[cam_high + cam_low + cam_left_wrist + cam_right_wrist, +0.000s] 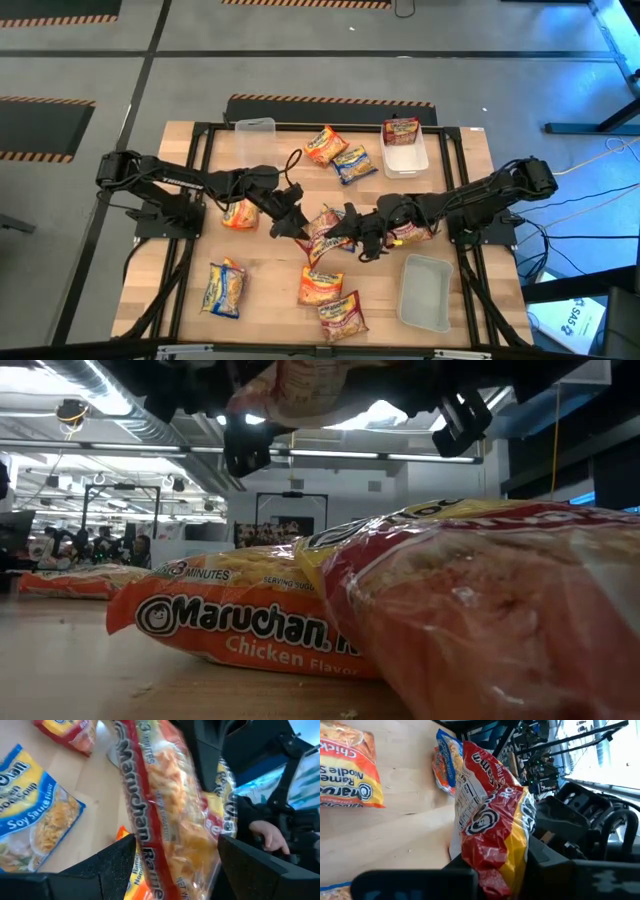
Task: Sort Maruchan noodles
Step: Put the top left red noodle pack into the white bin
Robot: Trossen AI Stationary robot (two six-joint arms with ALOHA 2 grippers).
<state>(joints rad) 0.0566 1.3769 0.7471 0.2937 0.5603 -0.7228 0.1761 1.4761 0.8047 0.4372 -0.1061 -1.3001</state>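
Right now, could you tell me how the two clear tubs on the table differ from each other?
The tub at the far edge holds one red noodle packet at its far end; the tub near the front right corner holds nothing. The far tub lies square to the table edge, while the front tub sits slightly turned. Both are clear, rectangular and upright, on the right half of the table.

Both arms reach inward from the table's left and right edges and meet near its middle. The left gripper has its fingers spread wide. The right gripper is pinched on a red Maruchan packet, raised above the tabletop.
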